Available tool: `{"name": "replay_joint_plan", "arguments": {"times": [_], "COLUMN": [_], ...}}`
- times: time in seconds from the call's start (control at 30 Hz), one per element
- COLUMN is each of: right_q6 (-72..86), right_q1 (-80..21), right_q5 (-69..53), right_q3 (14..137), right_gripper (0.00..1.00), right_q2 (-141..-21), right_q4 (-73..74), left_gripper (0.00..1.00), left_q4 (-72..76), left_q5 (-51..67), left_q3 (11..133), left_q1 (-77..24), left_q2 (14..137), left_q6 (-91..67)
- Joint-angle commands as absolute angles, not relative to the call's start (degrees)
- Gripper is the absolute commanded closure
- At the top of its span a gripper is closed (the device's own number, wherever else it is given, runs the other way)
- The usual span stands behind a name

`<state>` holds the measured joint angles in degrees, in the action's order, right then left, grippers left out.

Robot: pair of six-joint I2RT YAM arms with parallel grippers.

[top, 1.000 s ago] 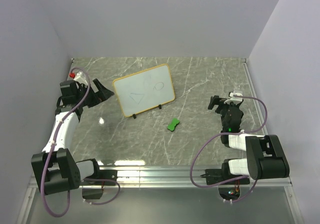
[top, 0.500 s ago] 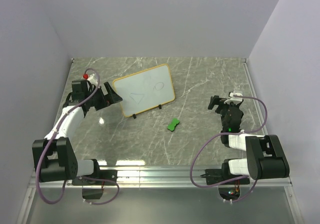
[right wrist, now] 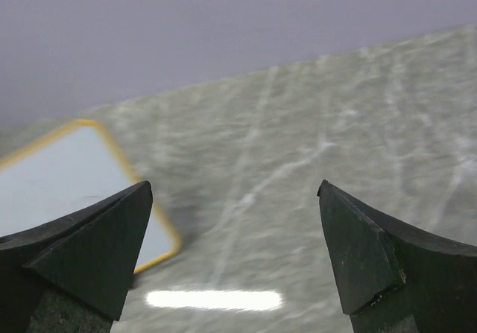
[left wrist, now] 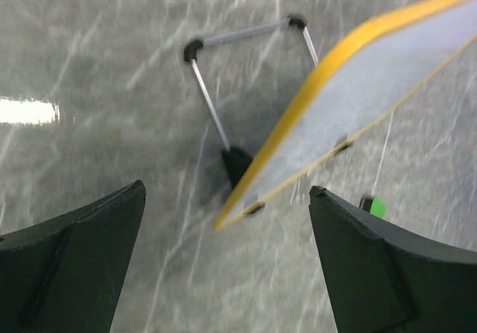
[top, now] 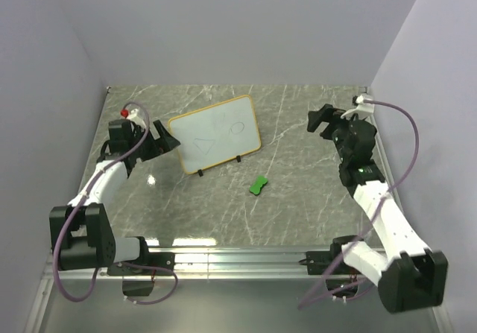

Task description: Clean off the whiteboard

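Whiteboard (top: 215,134) stands on the counter (top: 298,199), at about 11 o'clock from the middle. It leans back on small black feet and a thin wire stand (left wrist: 246,72). Behind it, at 12 o'clock, there is some bare counter and then the back wall.

The left pincer (top: 173,141) is at the board's 9 o'clock, right by its left edge. Its two fingers are spread wide and hold nothing. I cannot tell if it touches the board.

The right pincer (top: 318,120) is at the board's 3 o'clock, well apart, also spread wide and holding nothing. Bare counter lies between them.

A small green eraser (top: 258,185) lies near the board, at its 5 o'clock.

The board is white with a yellow frame and round corners. It has a thin triangle and a small round shape drawn on it.
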<state>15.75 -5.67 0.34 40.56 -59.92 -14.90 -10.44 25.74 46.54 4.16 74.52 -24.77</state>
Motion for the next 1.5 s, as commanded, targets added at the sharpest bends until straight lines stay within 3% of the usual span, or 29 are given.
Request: {"name": "replay_joint_plan", "arguments": {"times": [0.0, 0.07, 0.13, 0.23, 0.63, 0.83, 1.0, 1.13, 1.33, 1.47], "right_q6": [26.09, 28.98, 46.86, 55.36, 46.05, 46.41, 46.93, 47.46, 46.5, 46.4], "right_q1": [-12.0, -13.97, -12.23, -10.1, -29.87, -34.98, -35.77, -35.95, -36.56, -37.79], "right_q5": [-1.49, -7.01, -7.39, -23.1, 1.22, 6.32, 6.59, 5.98, 6.24, 7.11], "right_q3": [47.54, 49.47, 49.04, 43.69, 74.95, 83.04, 81.66, 79.46, 81.55, 83.32], "right_gripper": [0.0, 0.0, 0.0, 0.0, 0.01, 0.02, 0.02, 0.02, 0.02, 0.02], "right_q2": [-53.72, -51.34, -50.37, -50.44, -75.48, -83.84, -85.08, -84.81, -88.32, -91.49], "right_q4": [4.98, 9.22, 15.16, 6.09, 37.77, 46.05, 46.76, 45.09, 45.18, 45.78], "left_gripper": [0.03, 0.01, 0.03, 0.06, 0.23, 0.36, 0.43, 0.47, 0.5, 0.59], "left_q4": [3.56, 10.62, 11.77, 15.53, 34.25, 49.74, 58.7, 57.23, 42.9, 40.7], "left_q5": [26.88, 27.94, 33.53, 38.38, 49.74, 56.6, 58.62, 58.54, 54.32, 52.21], "left_q3": [39.16, 36.13, 35.51, 36.38, 34.9, 34.01, 32.96, 33.04, 34.19, 32.96], "left_q1": [4.92, 5.44, 6.24, 6.59, 10.36, 11.78, 11.78, 11.25, 8.18, 7.12], "left_q2": [73.05, 71.29, 71.89, 74.52, 84.81, 93.07, 96.06, 95.89, 92.99, 92.03], "left_q6": [-27.24, -28.21, -26.99, -28.99, -39.1, -48.86, -54.13, -53.01, -44.83, -44.12]}}
